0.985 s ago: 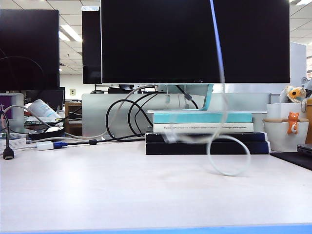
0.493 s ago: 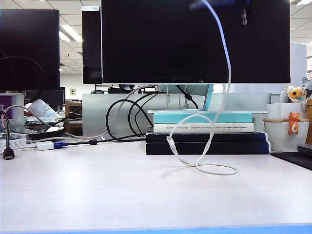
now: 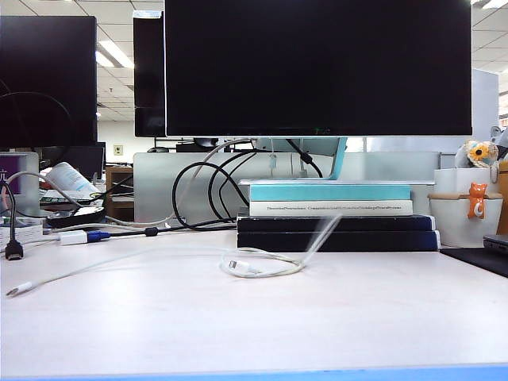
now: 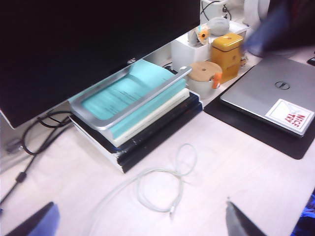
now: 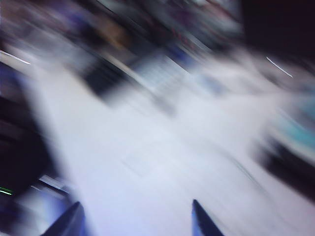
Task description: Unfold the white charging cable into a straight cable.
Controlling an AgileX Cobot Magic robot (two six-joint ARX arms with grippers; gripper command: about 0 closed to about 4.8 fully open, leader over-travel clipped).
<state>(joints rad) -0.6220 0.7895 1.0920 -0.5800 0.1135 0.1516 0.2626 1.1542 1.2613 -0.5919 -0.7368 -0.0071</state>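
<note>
The white charging cable (image 3: 266,275) lies on the pale table in loose loops in front of the stack of books. A long strand runs off to the left and ends in a small plug (image 3: 17,290). A last stretch of it blurs beside the books. In the left wrist view the cable (image 4: 178,195) shows its loops, with a plug tip (image 4: 171,213) free. My left gripper (image 4: 138,223) hovers above it, open wide and holding nothing. My right gripper (image 5: 138,219) is open over bare table in a heavily blurred view. Neither gripper appears in the exterior view.
A large black monitor (image 3: 317,63) stands over the stack of books (image 3: 333,226). Black cables (image 3: 198,194) and a white adapter with a blue plug (image 3: 79,236) lie at the back left. A laptop (image 4: 270,96) on a black mat and cups (image 4: 204,73) sit to the right.
The cable hung from above the frame with a loop on the table. It has since dropped flat, and one plug end has swung far out to the left.
</note>
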